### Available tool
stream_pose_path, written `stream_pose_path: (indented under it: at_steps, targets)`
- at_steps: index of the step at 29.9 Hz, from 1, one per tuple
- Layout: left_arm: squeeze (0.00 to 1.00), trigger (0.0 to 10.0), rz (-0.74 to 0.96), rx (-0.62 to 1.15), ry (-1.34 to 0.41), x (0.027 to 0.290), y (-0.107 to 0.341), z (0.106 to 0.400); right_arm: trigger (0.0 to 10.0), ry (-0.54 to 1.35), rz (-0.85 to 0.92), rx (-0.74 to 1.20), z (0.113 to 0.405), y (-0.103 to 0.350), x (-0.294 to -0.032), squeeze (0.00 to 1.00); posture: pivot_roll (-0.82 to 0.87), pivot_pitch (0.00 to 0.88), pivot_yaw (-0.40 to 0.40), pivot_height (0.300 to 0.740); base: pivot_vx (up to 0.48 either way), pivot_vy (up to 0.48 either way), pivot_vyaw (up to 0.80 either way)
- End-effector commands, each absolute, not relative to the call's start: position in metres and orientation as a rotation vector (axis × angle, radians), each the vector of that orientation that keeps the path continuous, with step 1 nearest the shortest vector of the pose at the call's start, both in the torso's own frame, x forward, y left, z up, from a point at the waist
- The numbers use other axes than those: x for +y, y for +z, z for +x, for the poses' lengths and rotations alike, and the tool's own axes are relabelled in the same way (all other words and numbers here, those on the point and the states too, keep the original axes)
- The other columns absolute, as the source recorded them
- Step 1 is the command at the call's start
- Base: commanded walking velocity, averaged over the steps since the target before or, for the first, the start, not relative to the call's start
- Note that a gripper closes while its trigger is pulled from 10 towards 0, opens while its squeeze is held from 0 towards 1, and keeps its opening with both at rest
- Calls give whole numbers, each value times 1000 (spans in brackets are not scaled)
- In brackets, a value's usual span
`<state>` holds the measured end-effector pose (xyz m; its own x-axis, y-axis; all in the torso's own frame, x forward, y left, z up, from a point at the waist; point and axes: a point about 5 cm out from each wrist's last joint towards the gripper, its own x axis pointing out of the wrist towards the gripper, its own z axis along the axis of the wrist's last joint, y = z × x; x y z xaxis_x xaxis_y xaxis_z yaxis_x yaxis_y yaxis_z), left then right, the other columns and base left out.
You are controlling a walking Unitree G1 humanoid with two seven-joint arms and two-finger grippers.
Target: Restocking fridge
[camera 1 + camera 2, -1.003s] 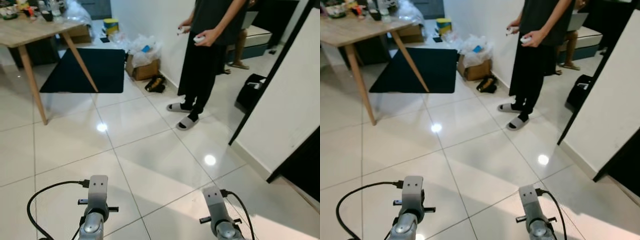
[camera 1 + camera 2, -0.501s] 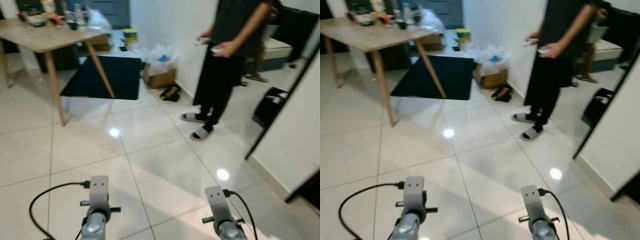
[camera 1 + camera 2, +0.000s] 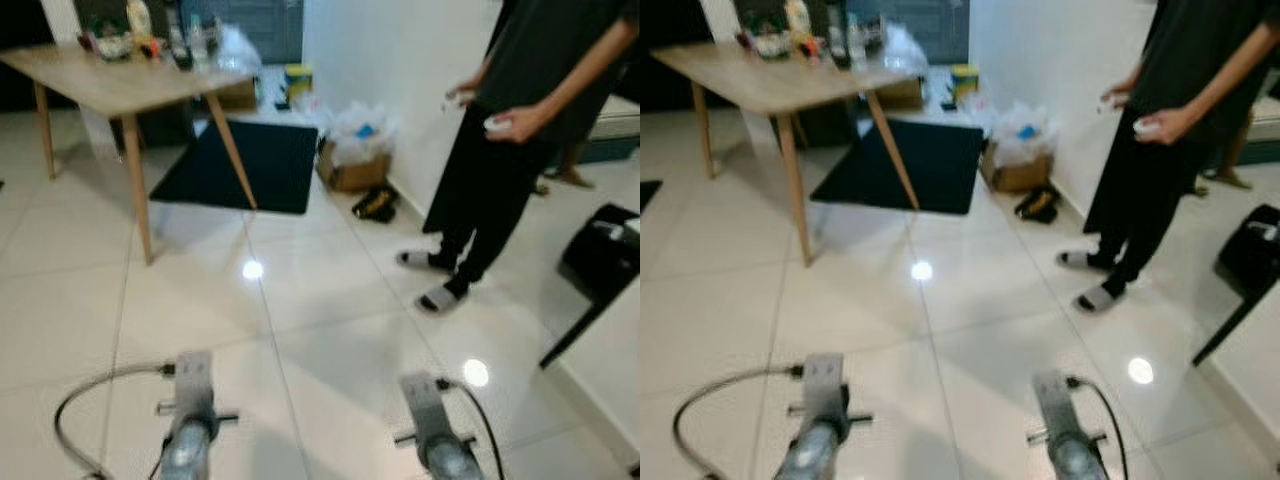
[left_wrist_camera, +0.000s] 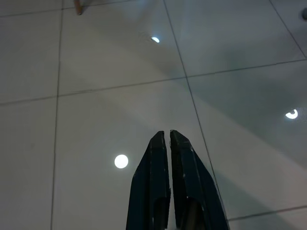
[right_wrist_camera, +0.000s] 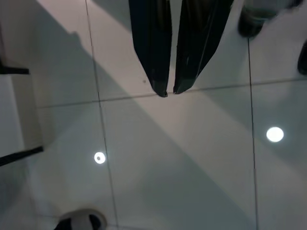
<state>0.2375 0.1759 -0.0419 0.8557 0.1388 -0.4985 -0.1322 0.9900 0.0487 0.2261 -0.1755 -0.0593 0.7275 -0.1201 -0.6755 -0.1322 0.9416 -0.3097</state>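
A wooden table [image 3: 120, 85] stands at the far left with bottles and food items [image 3: 150, 25] on its top. My left arm [image 3: 192, 410] and right arm [image 3: 428, 425] hang low over the white tiled floor. The left gripper [image 4: 165, 134] is shut with nothing in it, its fingers pressed together above bare tile. The right gripper [image 5: 170, 92] is also shut and holds nothing, with only a hairline gap at its tips. The eye views are blurred.
A person [image 3: 520, 130] in dark clothes and slippers stands at the right, holding white controllers. A black mat [image 3: 250, 165] lies behind the table. A cardboard box with plastic bags [image 3: 360, 165] sits by the white wall [image 3: 400, 60]. A black bag [image 3: 605, 255] lies at far right.
The whole picture has shifted right, so the camera has turned left: the table comes further into view and the person slides right. Both grippers have moved along with the camera.
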Motion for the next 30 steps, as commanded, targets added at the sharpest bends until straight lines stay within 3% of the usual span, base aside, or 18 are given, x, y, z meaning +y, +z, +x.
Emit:
stream_pose_path:
  at_steps: [1, 30]
  targets:
    - [0, 10000, 9, 536, 132, 173, -43, 237, 10000, -15, -366, 780, 222, -61, -186, 0, -3, 0, -38, 740, 461, 0, 0]
    - [0, 10000, 14, 537, 125, 172, -43, 238, 10000, -21, -364, 786, 220, -62, -186, 0, -6, 0, -28, 740, 438, 0, 0]
